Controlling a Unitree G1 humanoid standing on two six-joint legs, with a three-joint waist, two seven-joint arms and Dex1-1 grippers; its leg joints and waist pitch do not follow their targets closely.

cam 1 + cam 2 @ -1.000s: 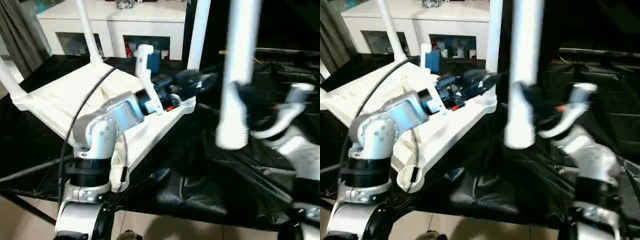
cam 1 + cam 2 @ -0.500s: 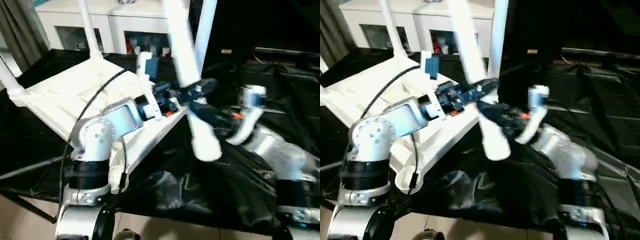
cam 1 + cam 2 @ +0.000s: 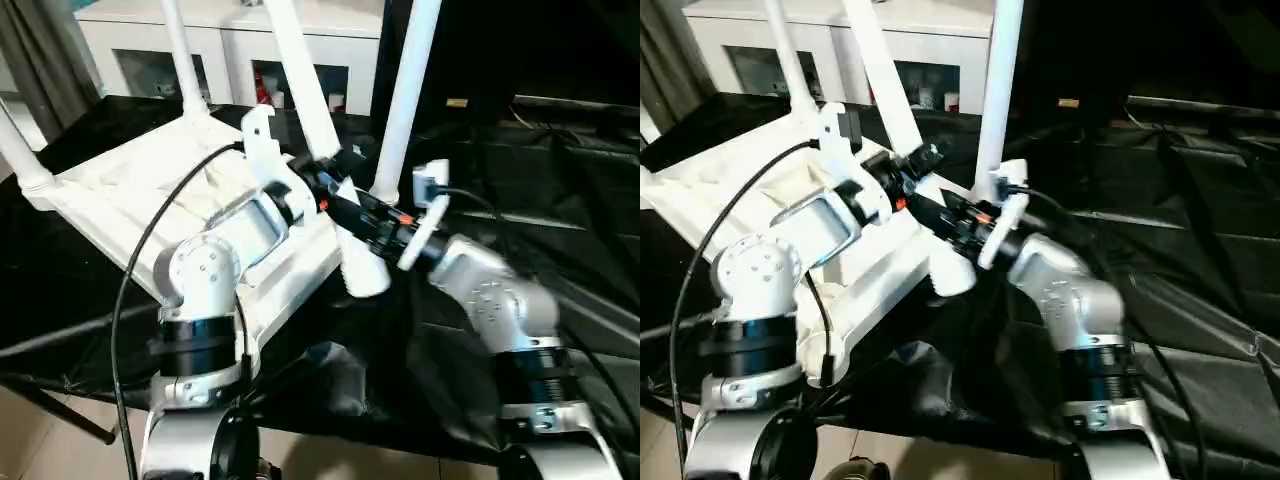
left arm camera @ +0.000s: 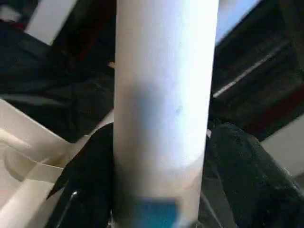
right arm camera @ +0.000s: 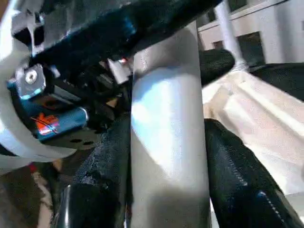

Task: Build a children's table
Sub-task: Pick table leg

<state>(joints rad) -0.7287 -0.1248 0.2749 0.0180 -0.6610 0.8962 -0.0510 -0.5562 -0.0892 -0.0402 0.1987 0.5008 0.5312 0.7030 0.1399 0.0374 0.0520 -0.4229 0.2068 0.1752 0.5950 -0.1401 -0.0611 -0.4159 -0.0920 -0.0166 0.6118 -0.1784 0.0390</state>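
The children's table lies upside down; its white top [image 3: 120, 190] shows the ribbed underside, tilted up at the left. Three legs stand in corner sockets: far left [image 3: 15, 150], back [image 3: 180, 50] and right [image 3: 405, 100]. A loose white leg [image 3: 290, 60] slants from the upper middle down to its thick end beside the top's right front edge. My right gripper [image 3: 362, 215] is shut on its lower part, with black fingers [image 5: 237, 180] pressed on both sides. My left gripper [image 3: 318, 178] is open just above it, and its fingers [image 4: 90, 180] flank the same leg closely.
A white glass-door cabinet [image 3: 230, 30] stands behind the work. Crinkled black cloth [image 3: 560, 180] covers the work table and hangs over its front edge. A grey curtain [image 3: 40, 50] hangs at the far left. A dark stand leg [image 3: 60, 340] crosses the lower left above the pale floor.
My right arm has swung the loose leg from upright at the right to a slant at the top's right front edge. My left gripper's fingers now sit around the leg.
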